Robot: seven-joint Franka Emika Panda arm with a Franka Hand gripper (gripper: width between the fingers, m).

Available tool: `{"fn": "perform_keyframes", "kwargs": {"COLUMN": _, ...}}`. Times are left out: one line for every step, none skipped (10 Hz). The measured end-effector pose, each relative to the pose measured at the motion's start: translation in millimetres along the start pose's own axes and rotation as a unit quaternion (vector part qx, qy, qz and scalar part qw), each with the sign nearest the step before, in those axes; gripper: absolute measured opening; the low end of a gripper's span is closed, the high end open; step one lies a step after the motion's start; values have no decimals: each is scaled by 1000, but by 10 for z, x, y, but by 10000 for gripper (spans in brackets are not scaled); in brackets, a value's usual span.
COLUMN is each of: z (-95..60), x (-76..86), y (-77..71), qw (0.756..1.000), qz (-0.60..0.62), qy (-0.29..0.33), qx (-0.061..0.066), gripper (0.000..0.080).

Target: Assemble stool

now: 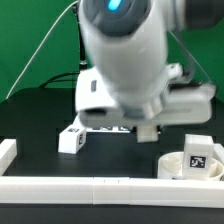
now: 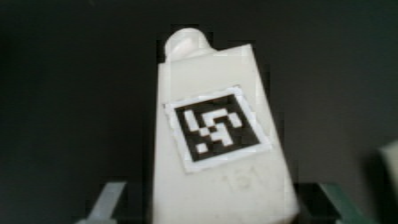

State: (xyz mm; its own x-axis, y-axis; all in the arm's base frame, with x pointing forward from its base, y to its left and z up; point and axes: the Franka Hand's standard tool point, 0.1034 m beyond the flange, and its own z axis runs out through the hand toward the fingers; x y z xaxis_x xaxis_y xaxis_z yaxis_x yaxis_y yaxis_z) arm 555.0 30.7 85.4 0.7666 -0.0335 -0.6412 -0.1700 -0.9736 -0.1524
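Observation:
In the wrist view a white stool leg (image 2: 210, 120) with a black-and-white tag fills the middle, its tapered end pointing away from the camera. My gripper (image 2: 222, 205) is shut on its near end, with one finger (image 2: 111, 200) showing on each side. In the exterior view the blurred arm covers most of the held leg, and only its end shows below the gripper (image 1: 147, 130), low over the table. The round white seat (image 1: 195, 160) with a tag sits at the exterior view's right. A second leg (image 1: 72, 138) lies at the exterior view's left.
A white rail (image 1: 100, 186) runs along the table's near edge, with a short white wall (image 1: 8, 150) at the exterior view's left. The marker board (image 1: 103, 128) lies behind the gripper. A white edge (image 2: 390, 162) shows beside the held leg in the wrist view.

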Motion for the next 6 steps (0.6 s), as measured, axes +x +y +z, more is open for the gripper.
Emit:
{"fn": "perform_keyframes", "kwargs": {"z": -88, "x": -75, "y": -50, "qw": 999, "qz": -4, "qy": 39, "qx": -1, "gripper": 327}}
{"fn": "perform_keyframes", "kwargs": {"z": -35, "x": 0, "y": -7, "qw": 997, "qz": -1, "qy": 77, "qx": -2, "gripper": 327}}
{"fn": "perform_keyframes", "kwargs": {"z": -27, "x": 6, "y": 1, "qw": 996, "qz": 0, "qy": 91, "qx": -3, "gripper": 327}}
{"fn": "perform_keyframes", "kwargs": {"z": -108, "x": 90, "y": -10, "qw": 989, "qz": -1, "qy": 148, "qx": -5, "gripper": 327}}
{"fn": "perform_keyframes", "kwargs": {"z": -121, "x": 64, "y": 10, "qw": 982, "qz": 1, "qy": 188, "qx": -5, "gripper": 327}}
{"fn": "perform_keyframes", "kwargs": {"z": -186, "x": -14, "y": -32, "qw": 979, "qz": 4, "qy": 204, "qx": -4, "gripper": 327}}
